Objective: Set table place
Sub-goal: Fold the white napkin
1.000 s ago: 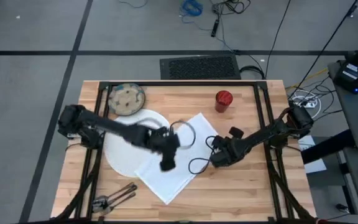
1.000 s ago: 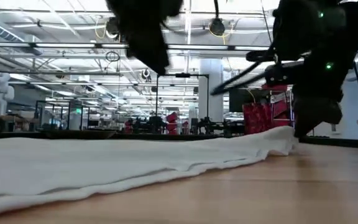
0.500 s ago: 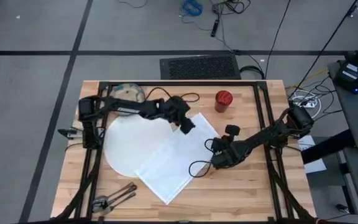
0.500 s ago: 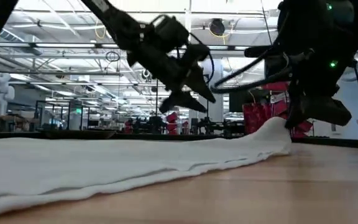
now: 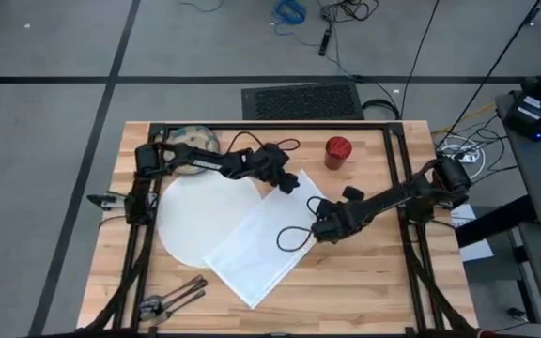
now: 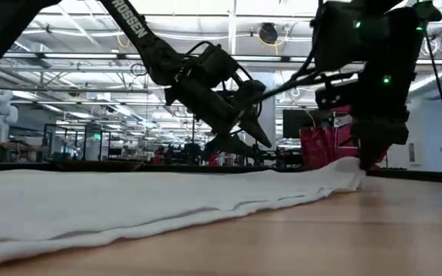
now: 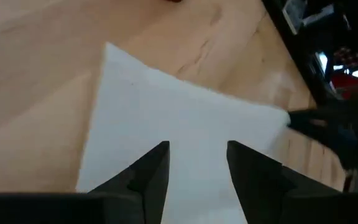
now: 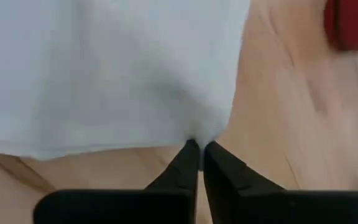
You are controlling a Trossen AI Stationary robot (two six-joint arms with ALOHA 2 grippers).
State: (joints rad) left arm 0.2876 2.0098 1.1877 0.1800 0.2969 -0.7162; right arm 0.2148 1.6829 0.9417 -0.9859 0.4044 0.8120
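Currently: napkin being laid out; place setting is, by my judgement, at an early stage.
Napkin (image 5: 266, 239): spread flat as a diamond on the table (image 5: 374, 282), one side overlapping the plate (image 5: 195, 211).
Right gripper (image 8: 199, 149): fingers pinched together on the napkin's edge nearest the cup; the cloth bunches into a small fold at the tips in the right wrist view.
Left gripper (image 7: 194, 155): fingers apart, holding nothing, hanging over the napkin's far corner and off the cloth in the low view.
Bowl (image 5: 191, 143): at the table's far left corner, partly behind the left arm, just beyond the plate.
Cup (image 5: 337, 150): upright, near the napkin's far corner, apart from both grippers.
Cutlery (image 5: 172, 299): at the near left corner, untouched, just apart from the napkin.
Risk 1: if I pull with the right gripper, the whole napkin may drag, since nothing pins the other side; it could slide further over the plate or wrinkle.
Risk 2: the cup stands close to the left gripper's reach; a sideways sweep of that arm could tip it.
Risk 3: the loose cable (image 5: 291, 238) under the right wrist lies over the cloth and could snag it on withdrawal.
Risk 4: the pinch is only at the very edge, so I judge it could slip.
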